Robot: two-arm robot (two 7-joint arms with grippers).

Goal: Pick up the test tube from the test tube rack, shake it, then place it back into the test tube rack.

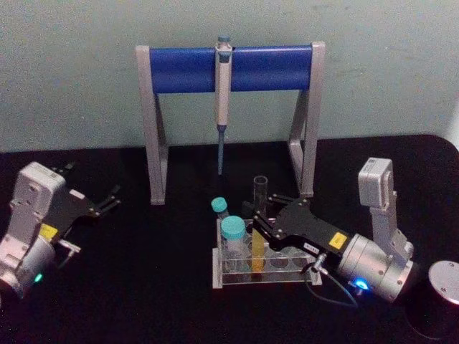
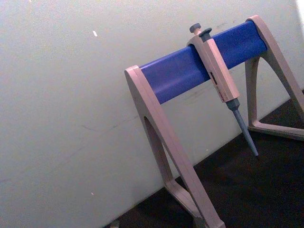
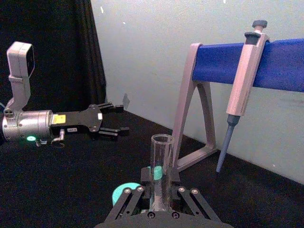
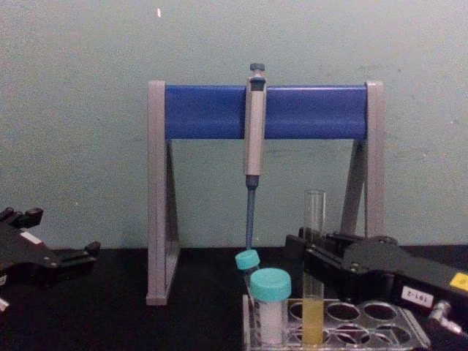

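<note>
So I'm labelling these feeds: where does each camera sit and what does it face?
Head: high, looking down at the test tube rack, both tools.
Chest: low, across the table; right tool at the test tube.
Left wrist: faces the pipette stand.
Right wrist: over the tube, left tool beyond.
All share the stand.

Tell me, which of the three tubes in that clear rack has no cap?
The test tube, tall and slim, open at the top, with yellow liquid low down. The right gripper is around it. The other two carry teal caps.
</note>
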